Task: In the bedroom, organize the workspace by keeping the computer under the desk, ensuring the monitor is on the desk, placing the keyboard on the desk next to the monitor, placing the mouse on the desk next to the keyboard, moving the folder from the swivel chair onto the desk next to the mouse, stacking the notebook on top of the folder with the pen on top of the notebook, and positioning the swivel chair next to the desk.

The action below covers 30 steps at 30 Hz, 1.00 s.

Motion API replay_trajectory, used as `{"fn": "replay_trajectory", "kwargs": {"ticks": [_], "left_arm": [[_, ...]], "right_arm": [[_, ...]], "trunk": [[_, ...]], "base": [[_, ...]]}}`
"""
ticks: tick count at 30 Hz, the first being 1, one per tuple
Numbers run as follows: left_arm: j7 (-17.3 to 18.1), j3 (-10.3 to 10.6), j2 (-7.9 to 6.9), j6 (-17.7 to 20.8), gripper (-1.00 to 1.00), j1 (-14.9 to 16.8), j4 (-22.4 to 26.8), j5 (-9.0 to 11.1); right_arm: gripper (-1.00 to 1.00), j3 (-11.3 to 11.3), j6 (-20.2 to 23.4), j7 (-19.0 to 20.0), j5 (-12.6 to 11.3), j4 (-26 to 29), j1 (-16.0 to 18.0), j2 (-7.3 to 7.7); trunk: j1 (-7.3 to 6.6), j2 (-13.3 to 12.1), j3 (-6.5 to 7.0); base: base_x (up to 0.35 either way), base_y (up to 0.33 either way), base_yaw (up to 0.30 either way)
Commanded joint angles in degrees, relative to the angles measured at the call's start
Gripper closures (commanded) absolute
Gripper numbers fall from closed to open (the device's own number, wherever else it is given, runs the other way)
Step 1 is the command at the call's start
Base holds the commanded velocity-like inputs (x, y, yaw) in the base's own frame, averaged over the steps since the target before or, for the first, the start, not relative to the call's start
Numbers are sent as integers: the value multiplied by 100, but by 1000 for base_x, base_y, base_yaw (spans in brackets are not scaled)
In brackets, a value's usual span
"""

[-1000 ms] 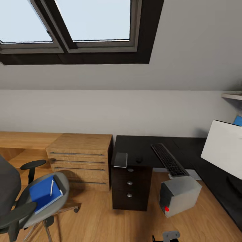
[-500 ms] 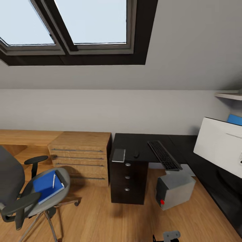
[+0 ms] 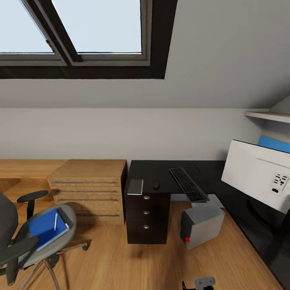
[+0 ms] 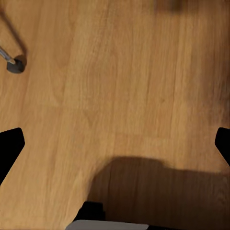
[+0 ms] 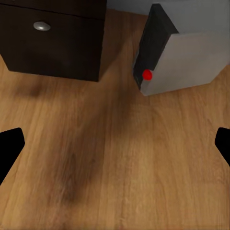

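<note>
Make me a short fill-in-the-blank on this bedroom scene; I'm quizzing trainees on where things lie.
1. The folder lies on the ____ seat.
2. The pen rests on top of the ____.
3. The keyboard lies on the ____.
4. The computer stands on the ____.

Missing words: swivel chair; folder; desk; floor

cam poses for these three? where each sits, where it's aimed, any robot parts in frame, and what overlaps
Head view: high on the robot, aimed forward and down at the desk, swivel chair and computer; a grey robot part at the bottom edge.
Left wrist view: by the left pincer, facing the wooden floor; black fingertips at both edges.
Right wrist view: by the right pincer, facing floor, computer and drawer unit; fingertips spread.
Shared: head and right wrist views share the computer.
</note>
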<state>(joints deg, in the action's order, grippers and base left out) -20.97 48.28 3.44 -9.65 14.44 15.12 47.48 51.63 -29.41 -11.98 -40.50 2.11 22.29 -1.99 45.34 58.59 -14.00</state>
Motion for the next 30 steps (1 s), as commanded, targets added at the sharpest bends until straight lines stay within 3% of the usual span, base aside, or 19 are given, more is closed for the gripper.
{"fn": "replay_trajectory", "kwargs": {"ticks": [1, 13, 21, 26, 28, 30], "left_arm": [[-29, 49, 0, -31, -100, 6, 0, 55], [14, 25, 8, -46, -100, 5, -289, 70], [253, -6, 3, -44, -100, 5, -331, 156], [327, -6, 0, 145, -100, 6, -340, 284], [356, -11, -4, 586, -100, 3, -342, 352], [363, -17, -11, 688, -100, 5, -342, 367]], "right_arm": [[-100, 48, -6, -37, -15, 0, 4, -2], [-100, 46, -4, 183, -5, -5, -27, 11], [-100, 48, 5, 420, -2, -6, -69, 6], [-100, 49, 4, 450, -2, -2, -74, 3], [-100, 49, -1, 457, -5, -1, -75, -2], [-100, 47, 0, 458, -5, -1, -75, -2]], "trunk": [[-22, -37, 11], [-286, -518, 226], [-462, -839, 370], [-571, -1039, 460], [-615, -1119, 496], [-659, -1200, 532]], "base": [[-1, 0, -46], [0, 0, -14], [0, 0, -1], [0, 0, 0], [0, 0, 0], [0, 0, 0]]}}
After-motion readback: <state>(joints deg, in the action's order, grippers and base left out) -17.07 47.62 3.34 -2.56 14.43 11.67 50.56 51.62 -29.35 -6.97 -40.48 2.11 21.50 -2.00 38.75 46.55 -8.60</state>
